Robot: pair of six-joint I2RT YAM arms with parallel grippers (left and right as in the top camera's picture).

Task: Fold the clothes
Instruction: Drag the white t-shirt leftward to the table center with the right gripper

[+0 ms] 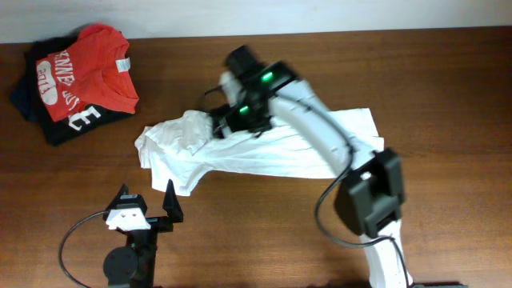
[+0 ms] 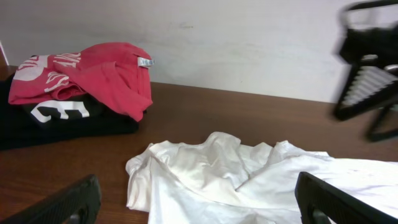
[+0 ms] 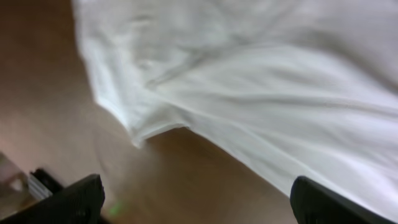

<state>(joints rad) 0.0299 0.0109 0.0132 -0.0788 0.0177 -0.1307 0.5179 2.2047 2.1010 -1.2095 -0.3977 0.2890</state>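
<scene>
overhead: T-shirt (image 1: 240, 156) lies across table (image 1: 448, 80) centre, right gripper (image 1: 218, 124) over its bunched left end, left gripper (image 1: 147, 198) off it, splayed | left wrist: red shirt (image 2: 99, 71) on dark garments (image 2: 56, 127) | right wrist: blurred; fingers (image 3: 68, 199) apart, empty, above hem

- A brown wooden table (image 1: 448, 88) carries everything, and its far edge meets a pale wall.
- A white T-shirt (image 1: 264, 156) lies across the middle, bunched at its left end and flatter toward the right.
- Dark folded garments (image 1: 30, 108) sit in the far left corner, with a red shirt (image 1: 88, 76) on top.
</scene>
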